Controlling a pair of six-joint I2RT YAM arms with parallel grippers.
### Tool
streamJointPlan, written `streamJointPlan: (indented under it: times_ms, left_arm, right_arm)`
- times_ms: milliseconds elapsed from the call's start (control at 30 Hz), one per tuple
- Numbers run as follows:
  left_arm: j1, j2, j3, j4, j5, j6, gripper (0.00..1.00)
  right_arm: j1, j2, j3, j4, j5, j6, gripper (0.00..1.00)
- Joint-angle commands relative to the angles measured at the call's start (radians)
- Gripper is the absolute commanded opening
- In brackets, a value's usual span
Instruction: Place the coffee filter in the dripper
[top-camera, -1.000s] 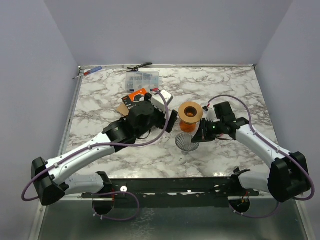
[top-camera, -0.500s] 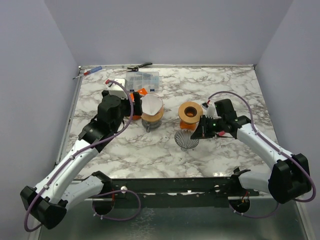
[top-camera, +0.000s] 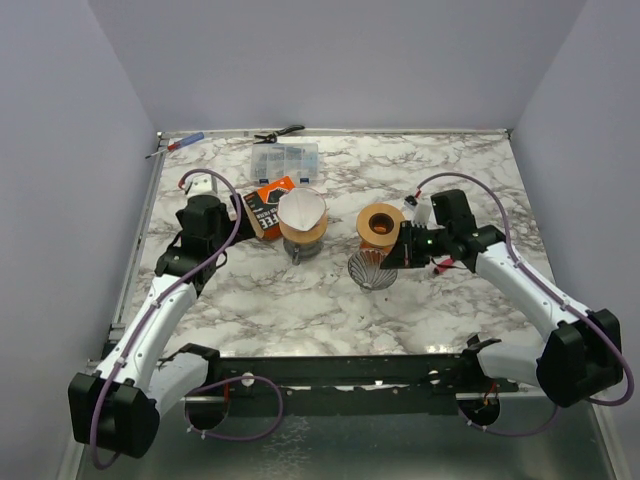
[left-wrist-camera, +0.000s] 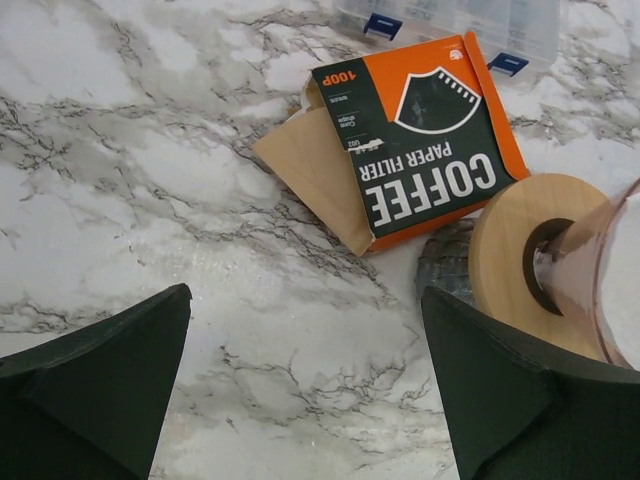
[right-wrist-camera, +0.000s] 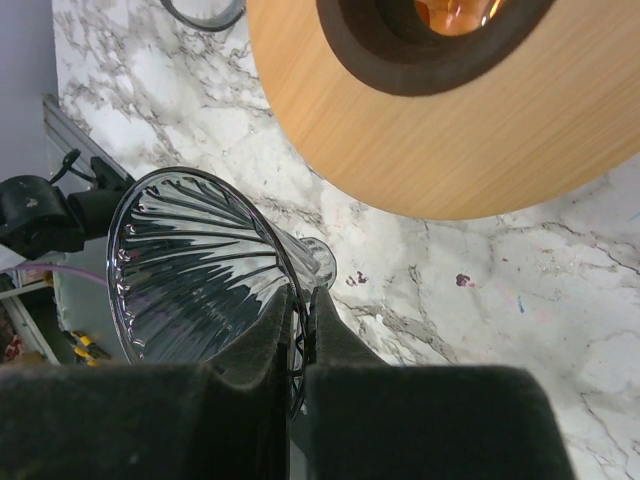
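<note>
The left gripper (left-wrist-camera: 305, 295) hangs with fingers spread wide and nothing between them, over bare marble near the orange filter pack (left-wrist-camera: 425, 150), from which a brown filter (left-wrist-camera: 310, 175) pokes out. Just right of the pack, the white coffee filter (top-camera: 302, 210) sits inside the wood-collared dripper (left-wrist-camera: 510, 255), so placement looks done. The left arm should retreat straight without brushing the cone. Farther right stands an orange wood-topped stand (top-camera: 380, 225). Just beside it, the right gripper (right-wrist-camera: 300, 310) pinches the wall of a tilted glass dripper (right-wrist-camera: 190, 270), which could knock the stand. A parts box (top-camera: 285, 158), pliers (top-camera: 280, 131) and screwdriver (top-camera: 180, 143) lie well apart at the far edge.
</note>
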Motion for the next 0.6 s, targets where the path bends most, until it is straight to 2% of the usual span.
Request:
streamJointPlan:
  times_ms: [0, 567]
  left_arm:
    - [0.04, 0.014, -0.019, 0.0, 0.073, -0.037, 0.99]
    - [0.076, 0.009, -0.034, 0.013, 0.143, -0.007, 0.99]
  right_arm:
    - [-0.001, -0.021, 0.07, -0.031, -0.026, -0.018, 0.01]
    - [-0.003, 0.047, 0.315, -0.086, 0.109, 0.013, 0.0]
